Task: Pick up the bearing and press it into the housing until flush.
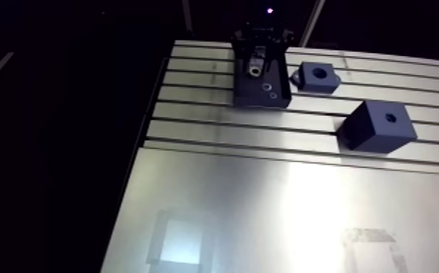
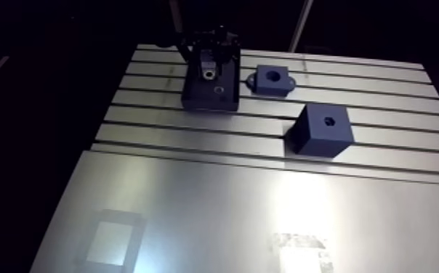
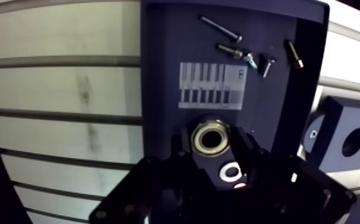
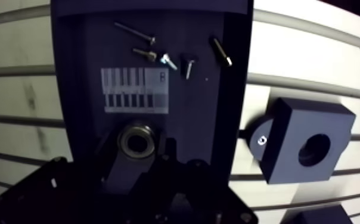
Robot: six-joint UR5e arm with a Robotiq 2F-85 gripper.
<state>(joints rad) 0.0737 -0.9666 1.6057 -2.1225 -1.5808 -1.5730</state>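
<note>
Bearing (image 3: 211, 137) amid dark, indistinct hand (image 3: 213, 146)

My claw (image 3: 213, 156) is matte black. The bearing (image 3: 211, 137) shines brassy-silver around a dark bore. The tray (image 3: 158, 71) is deep navy, its label (image 3: 211, 85) white with black bars — barcode-like stripes. The screws (image 3: 221, 28) glint steel-grey. The housing (image 3: 343, 140) is dark blue too; the counter (image 3: 57, 89) is pale silver, striped by dark slots.

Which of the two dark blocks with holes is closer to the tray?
The low block with side ears, right beside the tray; the taller cube stands farther off.
</note>
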